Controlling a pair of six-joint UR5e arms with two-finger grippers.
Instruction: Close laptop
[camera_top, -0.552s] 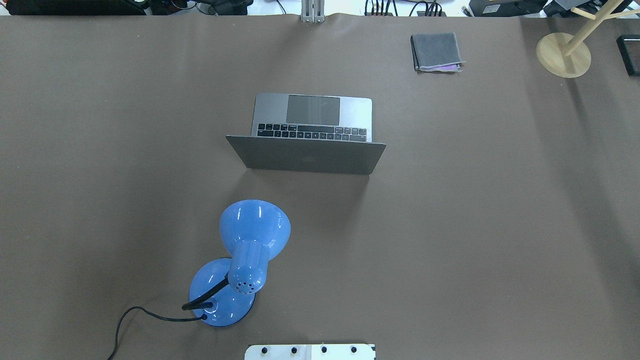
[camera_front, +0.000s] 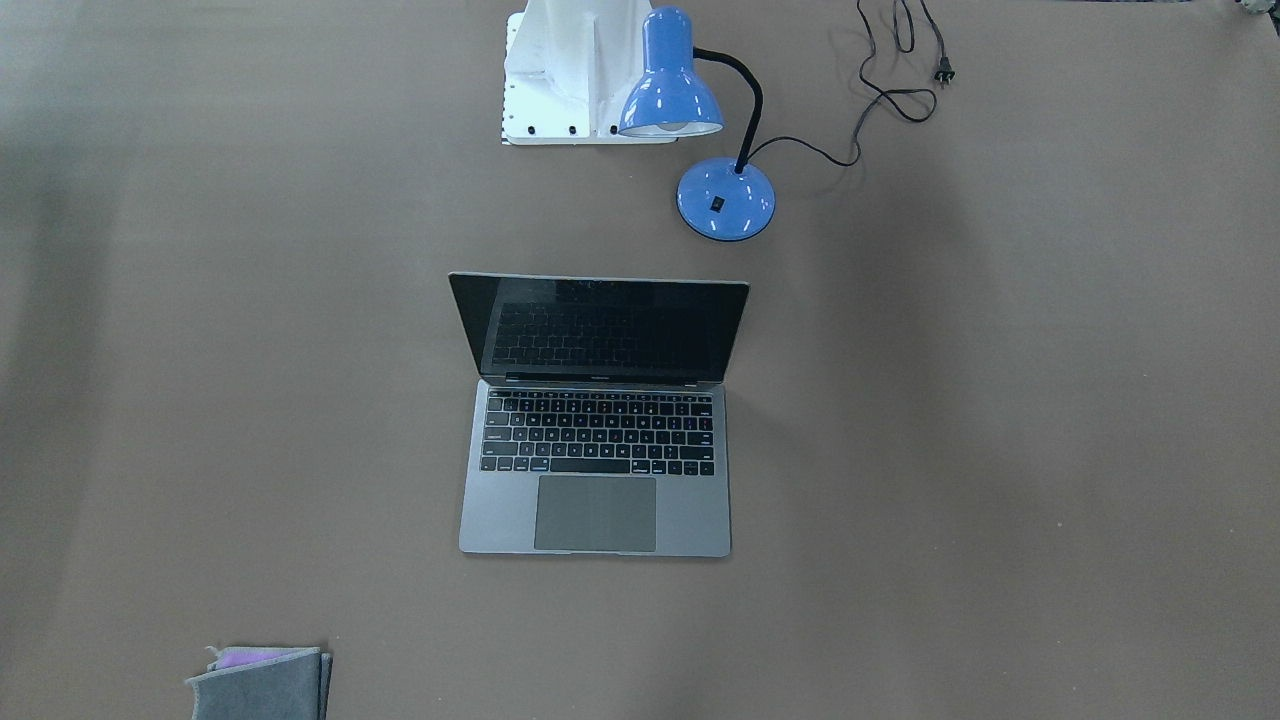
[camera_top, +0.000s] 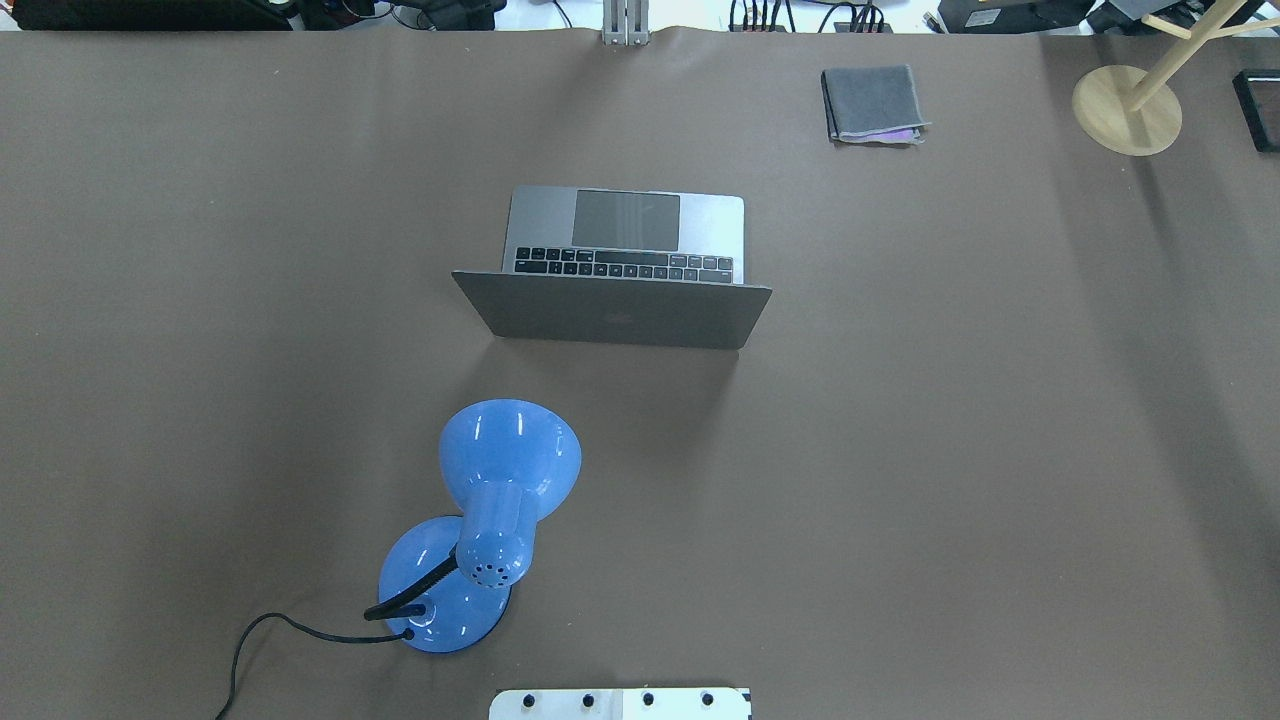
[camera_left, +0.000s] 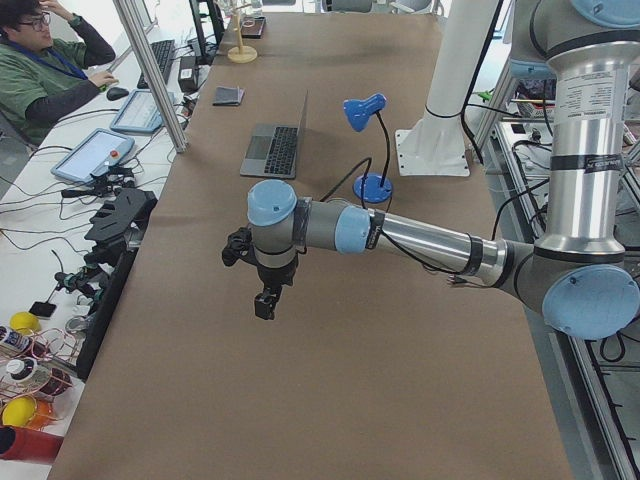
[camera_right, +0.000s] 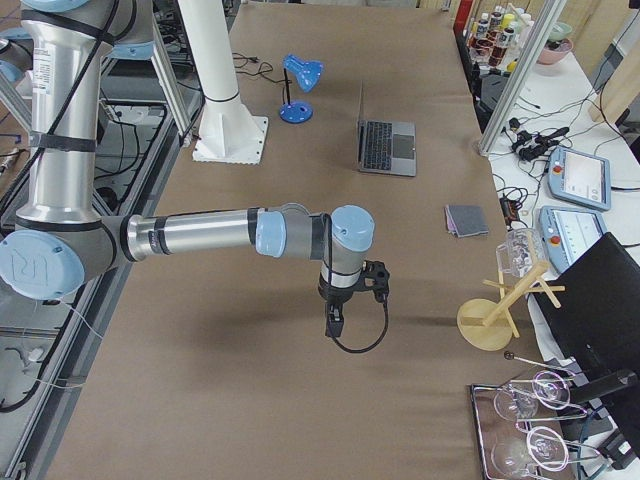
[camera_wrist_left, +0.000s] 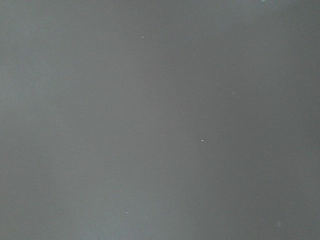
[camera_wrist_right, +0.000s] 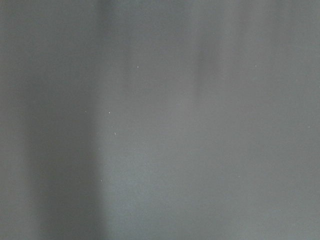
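**Step in hand: approach to the lid.** The laptop (camera_top: 620, 270) stands open at the middle of the bench (camera_top: 1000, 450). Its keyboard faces away from the robot and the logo side of its lid (camera_top: 612, 315) faces the robot. The lid is near upright, leaning slightly back towards the robot.

Both arms hang low over bare bench, well apart from the laptop: the left arm (camera_left: 400, 232) towards one end, the right arm (camera_right: 200, 232) towards the other.

**Recommended procedure**
1. Use the right arm. The blue desk lamp (camera_top: 500, 500) and its cord stand between the robot's base and the laptop, on the left arm's side.
2. Contact the lid's back near the middle of its top edge (off-centre contact would likely twist the base).
3. Push forward and down along the hinge arc, slowly. The slim base may slide on the smooth cover.
4. Stop once the lid meets the deck. Keep off the glossy screen (camera_front: 598, 330).

**Limits of the views**
- Left jaws and right jaws: each appears in one side view only, so I cannot tell how wide they stand, but both hold nothing.
- Both wrist views show only plain bench surface.
- Neither arm appears in the overhead or front-facing view.
- From overhead, the lid hides the hinge and the upper key rows.
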